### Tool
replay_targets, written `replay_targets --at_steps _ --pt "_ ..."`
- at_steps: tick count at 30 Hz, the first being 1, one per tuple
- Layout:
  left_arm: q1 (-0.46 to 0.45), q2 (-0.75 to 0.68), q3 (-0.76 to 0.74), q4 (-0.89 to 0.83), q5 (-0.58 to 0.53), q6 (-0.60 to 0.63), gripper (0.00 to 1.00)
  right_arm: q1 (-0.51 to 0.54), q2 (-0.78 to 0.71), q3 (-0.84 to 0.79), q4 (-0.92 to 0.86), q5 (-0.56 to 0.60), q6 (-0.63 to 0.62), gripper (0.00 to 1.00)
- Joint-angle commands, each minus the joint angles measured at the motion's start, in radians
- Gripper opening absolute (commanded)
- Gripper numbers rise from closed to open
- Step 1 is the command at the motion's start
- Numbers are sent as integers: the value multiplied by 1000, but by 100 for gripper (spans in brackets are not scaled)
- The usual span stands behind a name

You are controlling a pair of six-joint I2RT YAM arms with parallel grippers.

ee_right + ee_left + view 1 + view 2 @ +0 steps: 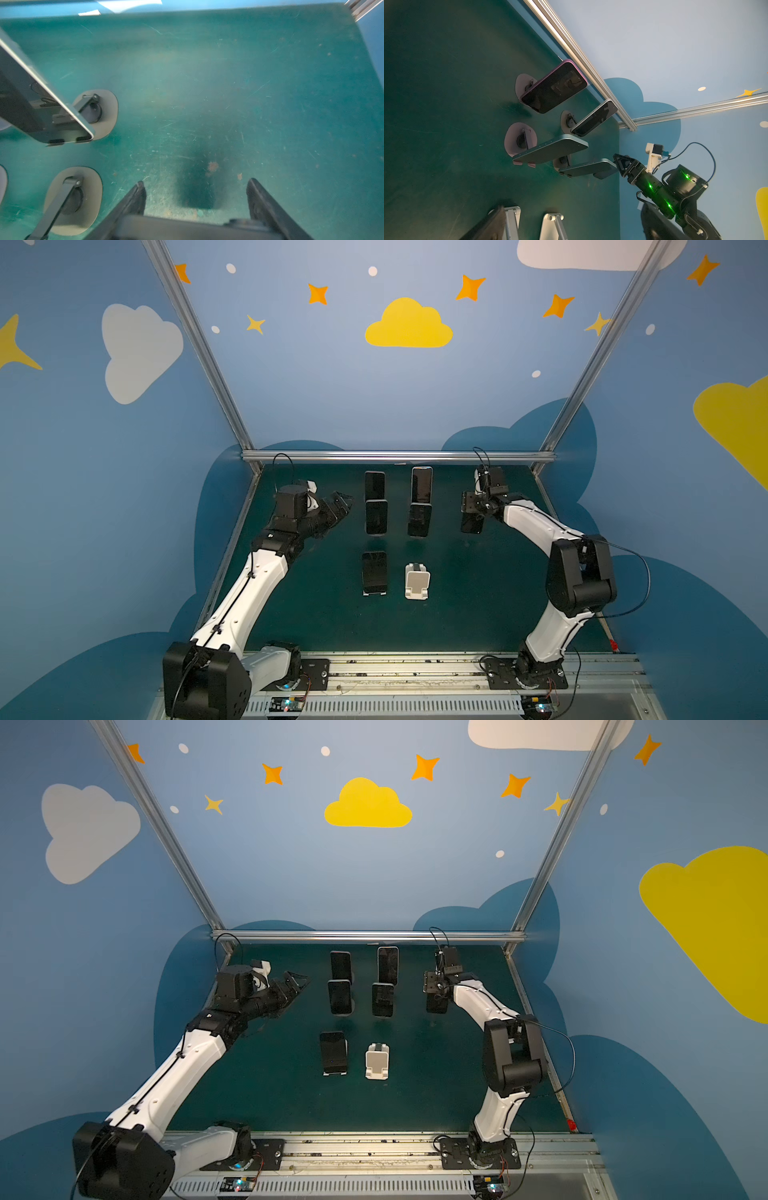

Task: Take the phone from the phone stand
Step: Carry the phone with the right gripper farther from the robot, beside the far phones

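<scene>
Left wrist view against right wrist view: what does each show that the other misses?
Only the left wrist view shows the purple phone and the right gripper seen from outside. Only the right wrist view shows the grip up close: a dark phone clamped between that gripper's fingers. Both show the green table and round stand bases.

dark green table [478,593], phone stands [510,143] in three rows, white stand [417,581] near front

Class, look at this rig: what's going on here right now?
The right gripper is shut on a dark rectangular phone, which hangs below it, apart from the empty white plastic phone stand. The left gripper is open and holds nothing. Five other dark phones rest on stands on the green mat.
</scene>
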State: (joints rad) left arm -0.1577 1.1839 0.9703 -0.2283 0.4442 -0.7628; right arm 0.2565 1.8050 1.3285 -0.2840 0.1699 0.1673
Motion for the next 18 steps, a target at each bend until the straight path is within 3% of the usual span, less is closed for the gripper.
replay_targets --at_steps 1,9,18 --pt "-1 0 13 0 14 16 100 -5 36 75 -30 -16 -34 69" --pt "0 -1 19 -14 -2 37 100 -13 160 217 -158 -39 -122 73" --pt "0 4 15 1 8 45 100 -15 285 359 -267 -64 -124 72"
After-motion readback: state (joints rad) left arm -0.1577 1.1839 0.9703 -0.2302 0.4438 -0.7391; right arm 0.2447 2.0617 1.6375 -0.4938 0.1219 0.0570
